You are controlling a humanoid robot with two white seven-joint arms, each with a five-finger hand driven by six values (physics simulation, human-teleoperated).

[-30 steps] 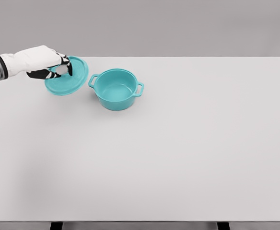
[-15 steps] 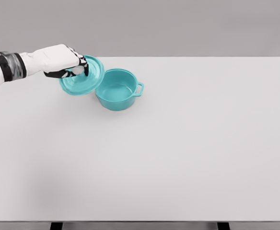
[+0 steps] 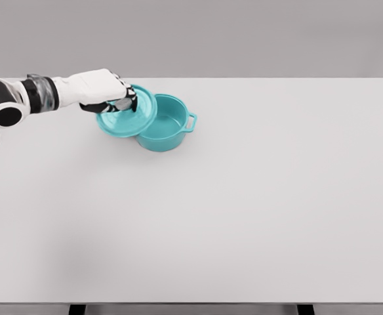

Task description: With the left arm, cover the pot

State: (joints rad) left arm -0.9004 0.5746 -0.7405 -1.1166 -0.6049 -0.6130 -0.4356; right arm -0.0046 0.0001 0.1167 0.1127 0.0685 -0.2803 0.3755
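Note:
A teal pot [image 3: 167,125] with side handles stands on the white table [image 3: 244,197], left of centre and toward the back. My left hand [image 3: 116,97] comes in from the left and is shut on the knob of the teal lid [image 3: 127,115]. The lid hangs tilted over the pot's left rim and hides the left handle. The pot's right half and its right handle still show. The right arm is out of view.
The table's front edge runs along the bottom of the view, with dark legs below it. A plain grey wall stands behind the table.
My left hand has carried the lid rightward, from left of the pot to partly over its left rim. The pot has stayed in place.

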